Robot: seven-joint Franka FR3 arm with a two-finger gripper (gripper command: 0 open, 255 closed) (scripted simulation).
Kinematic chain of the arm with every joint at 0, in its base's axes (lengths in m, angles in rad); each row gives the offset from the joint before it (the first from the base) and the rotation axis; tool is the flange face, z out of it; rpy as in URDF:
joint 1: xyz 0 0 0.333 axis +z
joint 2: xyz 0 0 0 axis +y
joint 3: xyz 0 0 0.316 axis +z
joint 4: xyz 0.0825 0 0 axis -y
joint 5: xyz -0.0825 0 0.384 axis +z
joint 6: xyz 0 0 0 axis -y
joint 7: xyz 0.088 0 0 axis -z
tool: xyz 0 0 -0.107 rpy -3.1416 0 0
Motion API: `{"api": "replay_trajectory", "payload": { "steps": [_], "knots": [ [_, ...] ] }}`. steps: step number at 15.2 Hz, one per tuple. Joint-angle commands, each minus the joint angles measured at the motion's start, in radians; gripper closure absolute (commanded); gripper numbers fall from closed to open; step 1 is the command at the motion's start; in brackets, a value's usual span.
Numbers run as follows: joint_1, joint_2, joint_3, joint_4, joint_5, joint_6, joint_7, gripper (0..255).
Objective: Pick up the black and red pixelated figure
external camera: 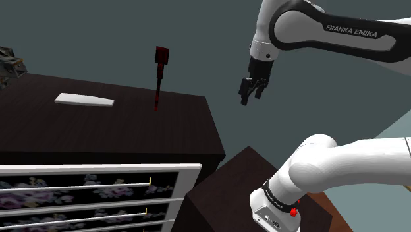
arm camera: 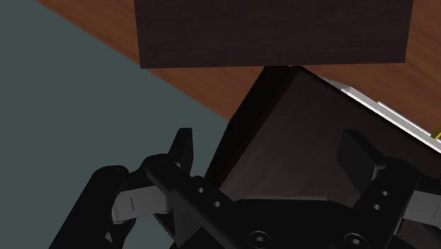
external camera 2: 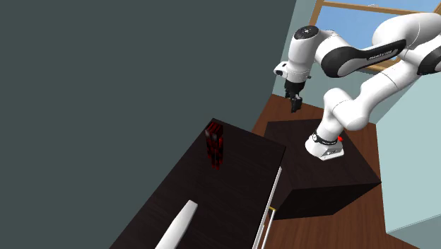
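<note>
My gripper (external camera: 251, 91) (external camera 2: 295, 104) (arm camera: 268, 152) is wide open, fingers (arm camera: 182, 145) well apart, nothing held. It hangs in the air, pointing down, off the end of the dark dresser (external camera: 132, 128) (external camera 2: 233, 191). In the wrist view, the dresser corner (arm camera: 283, 134) sits below, between my fingers, not touched. Wood floor (arm camera: 205, 85) shows past it.

The black and red figure (external camera: 159, 76) (external camera 2: 215, 145) stands upright on the dresser top, near the back edge by the grey-green wall (external camera: 99, 33). It is well apart from me, on the shoulder view's left of my gripper. A flat white piece (external camera: 83, 99) (external camera 2: 178, 225) lies on the same top, further to that view's left, apart from the figure. My stand (external camera 2: 325, 184), a dark box, is beside the dresser.
</note>
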Motion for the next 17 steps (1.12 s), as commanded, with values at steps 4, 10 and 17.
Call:
{"api": "replay_trajectory", "payload": {
  "steps": [4,10,17],
  "knots": [
    [0.007,0.105,0.026,0.079,0.027,0.038,0.041,0],
    [0.015,0.311,0.073,0.265,0.060,0.087,0.119,0],
    [0.023,0.552,0.116,0.530,0.067,0.096,0.208,0]
  ]
}}
